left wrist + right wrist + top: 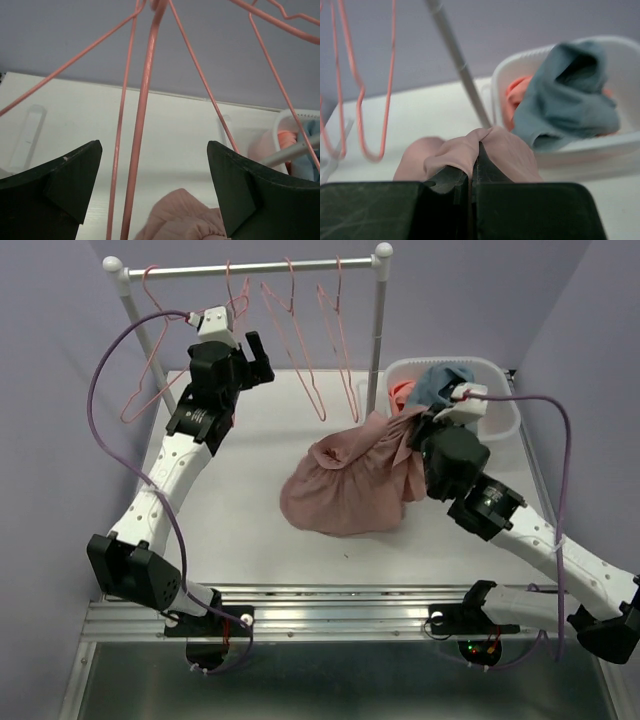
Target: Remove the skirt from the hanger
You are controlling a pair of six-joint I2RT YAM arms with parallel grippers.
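The pink skirt point(345, 485) hangs bunched in the air above the white table, off the hangers, and it also shows at the bottom of the left wrist view point(182, 217). My right gripper point(417, 426) is shut on a fold of its upper edge point(470, 147), with the cloth draped over both fingers. My left gripper point(262, 355) stands open up by the rail. In the left wrist view a bare pink hanger point(141, 125) passes between its widely spread fingers point(70, 175) without touching them.
Several bare pink hangers point(300, 340) hang from a white rail point(250, 267) on two posts at the back of the table. A white basket point(500, 420) at the back right holds blue point(570, 95) and orange clothes. The right post point(460, 65) stands close behind the skirt.
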